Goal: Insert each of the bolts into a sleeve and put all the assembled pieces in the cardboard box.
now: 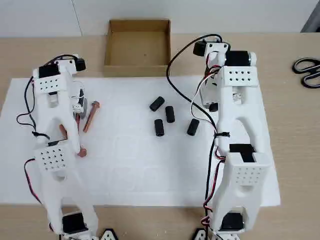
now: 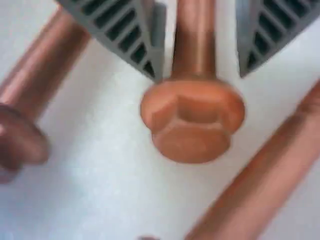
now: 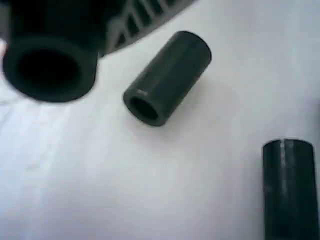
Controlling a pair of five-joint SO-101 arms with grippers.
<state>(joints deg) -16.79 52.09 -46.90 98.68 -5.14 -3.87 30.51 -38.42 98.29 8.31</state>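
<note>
From above, we see the cardboard box (image 1: pixel 137 70) at 12 o'clock of the white sheet (image 1: pixel 130 170), and four loose sleeves (image 1: pixel 170 114) lying near one another toward 1 o'clock of the sheet's middle. The left gripper (image 1: pixel 80 106) sits at 10 o'clock, with a copper bolt (image 1: pixel 91 116) just beside it on the sheet. The right gripper (image 1: pixel 212 105) is at 2 o'clock, just beyond the loose sleeves. A pair of scissors (image 1: pixel 307 72) rests on the table (image 1: pixel 292 150), farther out at 2 o'clock. At the left wrist we find the grey ribbed fingers (image 2: pixel 135 45) apart, one on each side of the shank of the straddled bolt (image 2: pixel 192 120), with a gap on at least one side. Two more bolts lie on the sheet, one either side of it. At the right wrist, the gripped sleeve (image 3: pixel 50 67) is clamped beside a ribbed finger (image 3: pixel 145 20) and looms larger than two sleeves on the sheet beyond it.
</note>
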